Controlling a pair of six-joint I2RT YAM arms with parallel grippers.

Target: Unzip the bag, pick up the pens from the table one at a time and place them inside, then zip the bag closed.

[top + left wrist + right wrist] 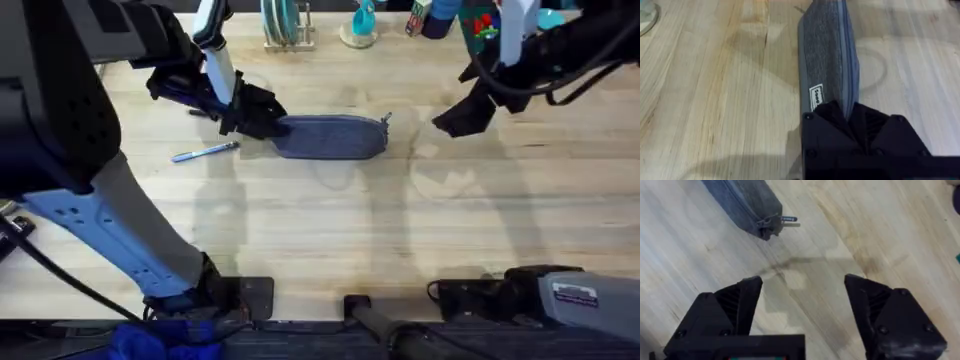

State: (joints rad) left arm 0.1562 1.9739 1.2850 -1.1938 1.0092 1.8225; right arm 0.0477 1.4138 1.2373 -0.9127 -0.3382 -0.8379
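The grey-blue bag (335, 137) lies lengthwise at mid-table, and its zipper looks closed with the metal pull (386, 120) at its right end. My left gripper (255, 115) is shut on the bag's left end; in the left wrist view the black fingers (850, 117) pinch the fabric of the bag (827, 55). One blue and silvery-white pen lies on the table just left of the bag. My right gripper (465, 115) hovers open to the right of the bag. In the right wrist view the gripper (802, 297) is apart from the bag's end (742, 200) and the pull (775, 221).
At the table's far edge stand a rack with plates (285, 25), a teal object (362, 22) and coloured containers (440, 15). Bare wooden table (330, 230) stretches from the bag to the arm bases.
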